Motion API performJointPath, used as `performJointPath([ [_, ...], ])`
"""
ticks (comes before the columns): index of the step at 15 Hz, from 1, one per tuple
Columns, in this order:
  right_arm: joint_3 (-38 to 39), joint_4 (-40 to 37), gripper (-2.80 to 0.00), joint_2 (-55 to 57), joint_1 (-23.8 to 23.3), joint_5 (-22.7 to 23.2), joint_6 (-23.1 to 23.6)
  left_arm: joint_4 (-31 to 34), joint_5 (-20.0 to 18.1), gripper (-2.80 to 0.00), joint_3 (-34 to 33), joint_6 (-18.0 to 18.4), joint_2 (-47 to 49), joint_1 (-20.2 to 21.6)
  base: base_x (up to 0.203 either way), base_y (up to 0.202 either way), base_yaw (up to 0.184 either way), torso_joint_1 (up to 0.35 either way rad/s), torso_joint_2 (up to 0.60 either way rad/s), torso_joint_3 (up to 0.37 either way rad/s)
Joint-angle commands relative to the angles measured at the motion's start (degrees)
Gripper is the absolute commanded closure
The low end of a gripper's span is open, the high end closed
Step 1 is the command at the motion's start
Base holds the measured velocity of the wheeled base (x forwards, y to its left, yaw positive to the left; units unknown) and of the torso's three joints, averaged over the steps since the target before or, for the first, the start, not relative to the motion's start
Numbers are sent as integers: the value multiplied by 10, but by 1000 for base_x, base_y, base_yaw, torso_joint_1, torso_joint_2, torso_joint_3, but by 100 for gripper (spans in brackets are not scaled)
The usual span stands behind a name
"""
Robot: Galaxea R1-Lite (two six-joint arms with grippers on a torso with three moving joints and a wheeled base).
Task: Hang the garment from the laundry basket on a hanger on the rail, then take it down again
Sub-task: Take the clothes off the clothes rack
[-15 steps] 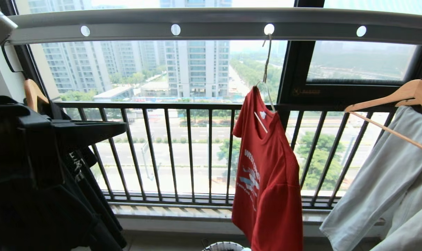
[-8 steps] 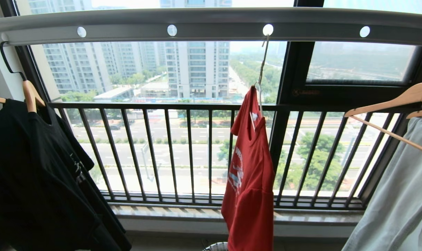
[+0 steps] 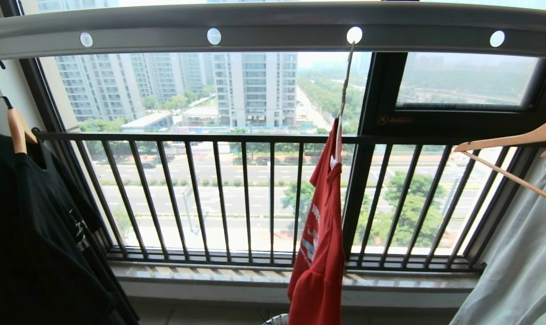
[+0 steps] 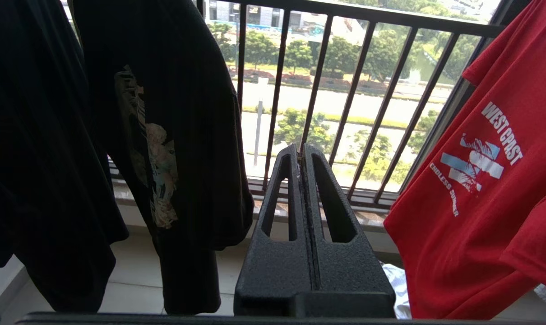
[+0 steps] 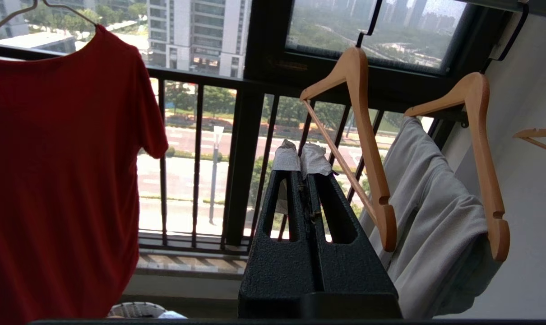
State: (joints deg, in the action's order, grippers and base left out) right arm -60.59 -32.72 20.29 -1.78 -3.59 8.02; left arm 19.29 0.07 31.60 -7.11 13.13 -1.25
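Both my end effectors are pressed together, empty; reaching clumsily could knock the hanger off the rail, dropping the garment.

Red garment hangs — right gripper (closed) empty.

Edge-on to the head camera, the red T-shirt hides most of its chest print, and its hem runs off the frame's bottom. Only a sliver of the basket rim shows there. The hanger shows as a thin line, its shoulders lost inside the shirt. The black T-shirt and the grey garment are cut by the frame sides.
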Motion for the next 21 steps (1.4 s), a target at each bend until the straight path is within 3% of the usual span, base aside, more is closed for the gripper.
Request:
performJointPath([
  [1, 40, -1, 0, -27, 0, 5, 1, 1, 2, 0, -39, 0, -75, 6, 0, 0, 0, 0, 0, 0],
  [4, 129, 4, 0, -92, 3, 35, 0, -3, 7, 0, -74, 4, -132, 7, 0, 0, 0, 0, 0, 0],
  [7, 238, 35, 0, -129, 16, 93, -41, -5, 24, 0, -104, 22, -131, 7, 0, 0, 0, 0, 0, 0],
  [9, 330, 116, 0, -149, 18, 106, -48, -12, 29, 0, -154, 33, -132, 7, 0, 0, 0, 0, 0, 0],
  [11, 413, 211, 0, -167, 18, 113, -49, -80, 52, 0, -234, 42, -131, 7, 0, 0, 0, 0, 0, 0],
  [13, 483, 254, 0, -197, 19, 115, -32, -209, 63, 0, -296, 66, -131, 7, 0, 0, 0, 0, 0, 0],
  [14, 513, 276, 0, -200, 19, 111, -22, -222, 63, 0, -303, 93, -131, 7, 0, 0, 0, 0, 0, 0],
  [16, 583, 347, 0, -202, 19, 101, -5, -224, 45, 0, -308, 132, -132, 7, 0, 0, 0, 0, 0, 0],
  [18, 608, 358, 0, -203, 19, 80, 16, -204, 12, 0, -316, 127, -131, 7, 0, 0, 0, 0, 0, 0],
  [21, 605, 317, 0, -203, 19, 74, 10, -186, 9, 0, -314, 111, -131, 7, 0, 0, 0, 0, 0, 0],
])
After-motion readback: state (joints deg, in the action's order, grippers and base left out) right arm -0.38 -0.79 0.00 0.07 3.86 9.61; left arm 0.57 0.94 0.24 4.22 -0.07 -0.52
